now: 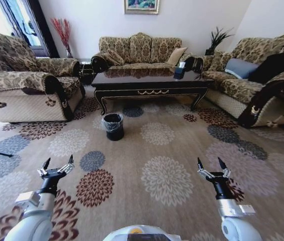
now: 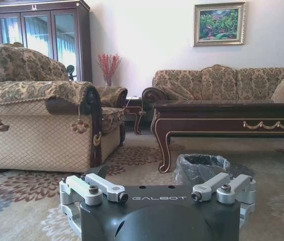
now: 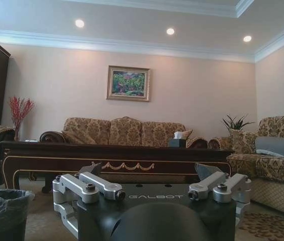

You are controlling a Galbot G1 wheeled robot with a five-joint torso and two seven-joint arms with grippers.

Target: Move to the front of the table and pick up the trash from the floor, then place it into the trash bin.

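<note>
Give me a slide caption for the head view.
Both grippers, left and right, open above the carpet, facing the table and trash bin.

The room is evenly bright. Daylight enters through the window (image 1: pixel 18 22) at far left, and recessed ceiling lights (image 3: pixel 170 31) glow overhead. The glossy table (image 1: pixel 147 79) mirrors the sofa behind it. The head view bows strongly at its edges. Both wrist views look slightly soft.
</note>
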